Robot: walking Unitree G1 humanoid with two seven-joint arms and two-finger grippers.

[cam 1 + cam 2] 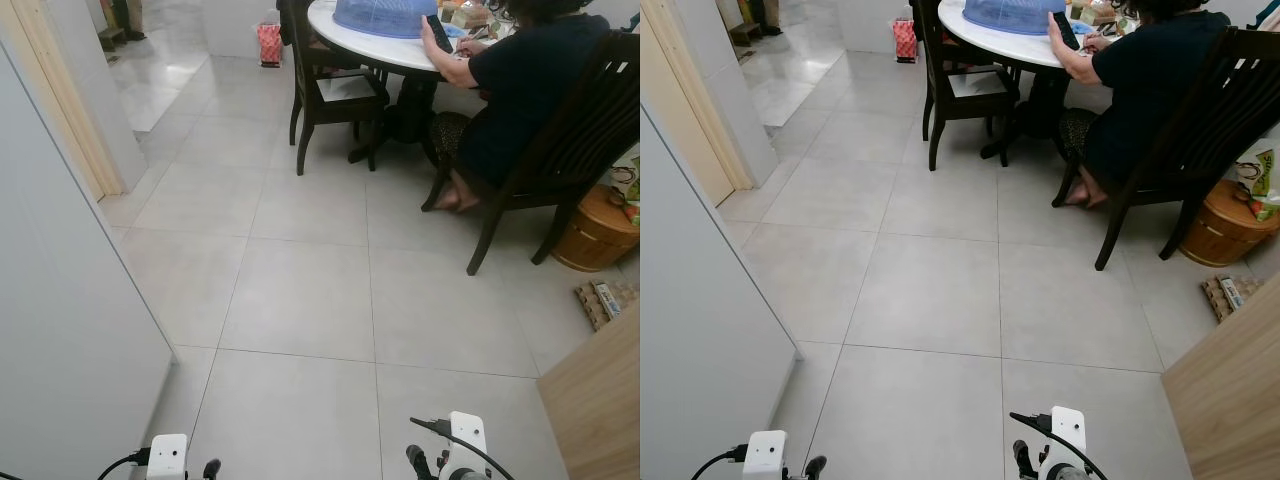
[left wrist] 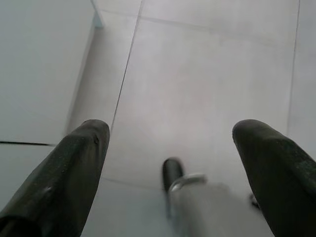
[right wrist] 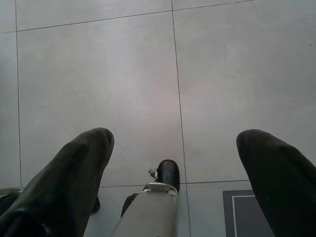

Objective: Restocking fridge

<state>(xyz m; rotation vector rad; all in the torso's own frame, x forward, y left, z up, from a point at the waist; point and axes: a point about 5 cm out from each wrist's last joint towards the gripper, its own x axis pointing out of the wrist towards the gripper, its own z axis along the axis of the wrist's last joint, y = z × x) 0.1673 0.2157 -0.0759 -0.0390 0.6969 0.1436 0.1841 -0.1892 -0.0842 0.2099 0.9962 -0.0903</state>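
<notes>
scene status: open floor, both end effectors empty

1. floor. a pale grey tiled floor (image 1: 300, 300) with thin dark grout lines lies ahead of the robot.

2. end effectors, count two. the left end effector (image 2: 168, 148) hangs low over the floor with its two black fingers (image 2: 74, 182) spread wide and nothing between them. the right end effector (image 3: 173, 148) hangs likewise, its two black fingers (image 3: 69, 182) wide apart and holding nothing. in the head views, the tops of both wrists sit at the lower edge.

3. white panel, count one. a tall flat white panel (image 1: 60, 330) stands close on the robot's left. whether it is the fridge cannot be told, and no item to be stocked can be made out.

4. worktop, count one. a round white worktop (image 1: 365, 40) stands far ahead and carries one blue mesh dome cover (image 1: 385, 14).

5. seating, count two. one empty dark wooden chair (image 1: 330, 95) stands at the near left of the worktop. one seated person in dark clothing (image 1: 520, 90) occupies a second dark wooden chair (image 1: 585, 130).

6. other items. one round wooden tub (image 1: 595, 230) stands on the floor beside the occupied chair. one light wooden board (image 1: 600, 410) stands at the near right.
</notes>
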